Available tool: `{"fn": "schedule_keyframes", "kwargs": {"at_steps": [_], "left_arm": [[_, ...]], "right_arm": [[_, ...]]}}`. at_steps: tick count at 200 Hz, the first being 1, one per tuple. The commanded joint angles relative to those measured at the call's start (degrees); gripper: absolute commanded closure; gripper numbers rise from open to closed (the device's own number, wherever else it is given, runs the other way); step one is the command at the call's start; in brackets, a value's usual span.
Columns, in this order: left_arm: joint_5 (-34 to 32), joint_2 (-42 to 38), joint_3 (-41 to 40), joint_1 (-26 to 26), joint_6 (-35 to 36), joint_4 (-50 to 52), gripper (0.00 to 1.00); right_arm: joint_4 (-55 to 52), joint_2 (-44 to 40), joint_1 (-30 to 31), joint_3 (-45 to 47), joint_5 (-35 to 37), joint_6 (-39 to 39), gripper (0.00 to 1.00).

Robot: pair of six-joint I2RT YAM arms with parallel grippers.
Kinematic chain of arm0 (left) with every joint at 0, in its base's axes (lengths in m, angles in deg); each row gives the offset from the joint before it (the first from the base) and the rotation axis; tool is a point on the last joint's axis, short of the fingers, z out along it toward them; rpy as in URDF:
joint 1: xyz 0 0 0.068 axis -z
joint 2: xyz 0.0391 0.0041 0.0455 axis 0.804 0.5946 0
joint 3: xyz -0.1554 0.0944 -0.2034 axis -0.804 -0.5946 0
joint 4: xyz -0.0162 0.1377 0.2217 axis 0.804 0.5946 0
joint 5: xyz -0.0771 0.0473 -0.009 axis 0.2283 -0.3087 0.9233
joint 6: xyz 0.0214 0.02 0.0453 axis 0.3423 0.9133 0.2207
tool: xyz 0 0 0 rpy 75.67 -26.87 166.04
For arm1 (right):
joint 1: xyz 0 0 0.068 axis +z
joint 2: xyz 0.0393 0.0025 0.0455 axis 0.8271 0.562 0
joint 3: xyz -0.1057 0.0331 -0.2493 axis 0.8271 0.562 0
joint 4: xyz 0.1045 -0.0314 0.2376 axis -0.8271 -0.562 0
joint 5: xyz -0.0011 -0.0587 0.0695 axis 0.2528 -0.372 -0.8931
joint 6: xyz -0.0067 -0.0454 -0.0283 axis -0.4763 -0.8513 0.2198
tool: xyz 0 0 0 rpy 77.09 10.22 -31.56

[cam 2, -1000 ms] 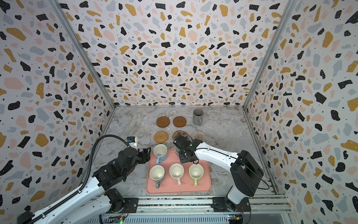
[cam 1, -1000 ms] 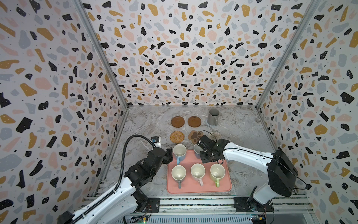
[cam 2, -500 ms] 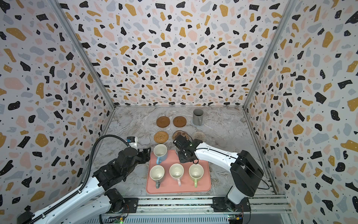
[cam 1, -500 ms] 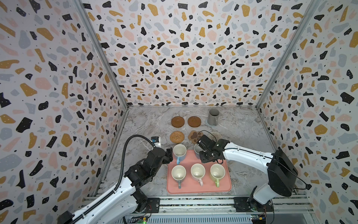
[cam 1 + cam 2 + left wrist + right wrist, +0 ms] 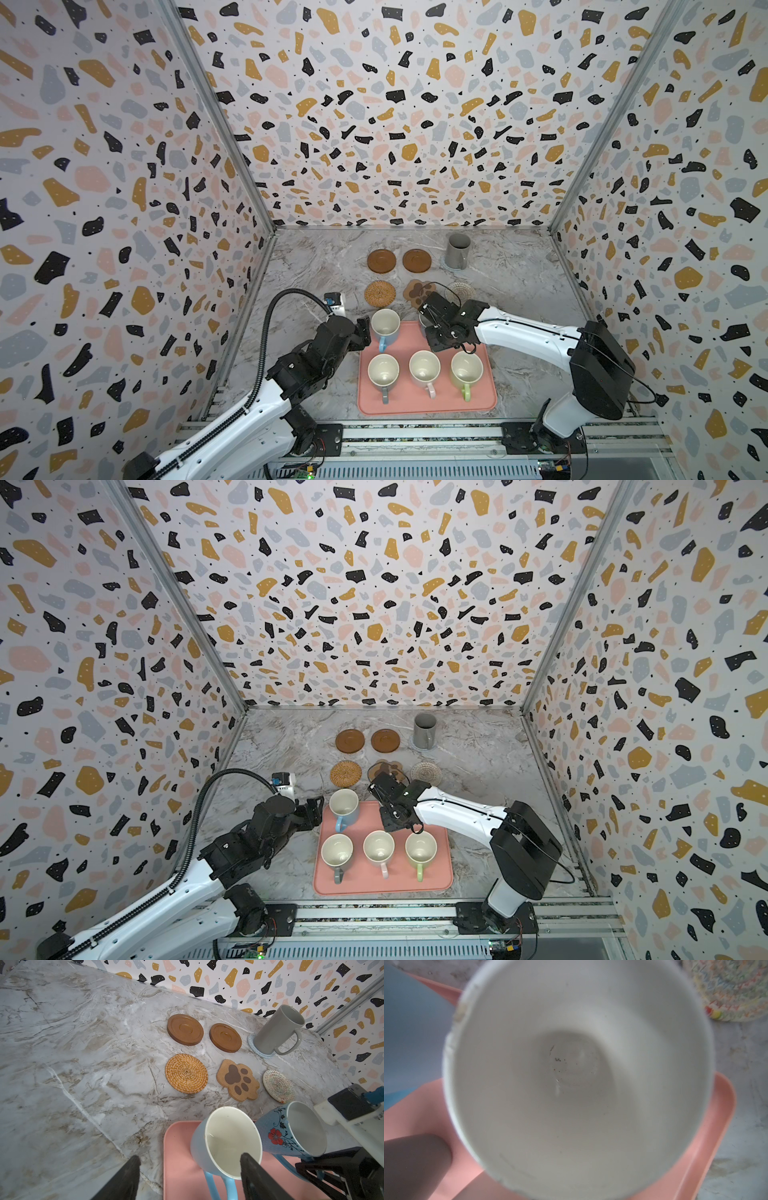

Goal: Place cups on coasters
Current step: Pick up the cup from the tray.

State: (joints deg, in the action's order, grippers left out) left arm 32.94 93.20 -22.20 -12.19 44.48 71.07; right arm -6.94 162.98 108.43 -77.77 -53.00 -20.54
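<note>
Floral blue mug (image 5: 276, 1132) sat at the far edge of the pink tray (image 5: 486, 399), just short of the paw coaster (image 5: 236, 1080). Right end effector (image 5: 430, 330) was pressed together on its handle, wrist right over the mug mouth, forearm reaching in low from the right. Left end effector (image 5: 190, 1157) was spread, one finger across the rim of the plain blue mug (image 5: 385, 326) next to it, not gripping. Tall grey mug (image 5: 458, 250) stood on the grey-blue coaster (image 5: 252, 1043) at back right. Rattan coaster (image 5: 380, 293) and whitish coaster (image 5: 461, 291) lay uncovered. Open tabletop (image 5: 316, 266) ran left to the wall.
</note>
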Motion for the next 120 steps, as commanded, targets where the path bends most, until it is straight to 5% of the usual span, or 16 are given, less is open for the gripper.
{"fn": "schedule_keyframes", "kwargs": {"at_steps": [1,120], "left_arm": [[-1.10,-0.51,1.26,0.08,-0.05,0.11,0.23],[-1.24,-0.76,1.59,0.08,0.06,0.25,0.23]], "right_arm": [[-2.44,0.55,-0.10,-1.01,2.71,-0.53,0.82],[-4.79,-0.26,-2.11,-11.30,2.63,-5.29,0.85]]}}
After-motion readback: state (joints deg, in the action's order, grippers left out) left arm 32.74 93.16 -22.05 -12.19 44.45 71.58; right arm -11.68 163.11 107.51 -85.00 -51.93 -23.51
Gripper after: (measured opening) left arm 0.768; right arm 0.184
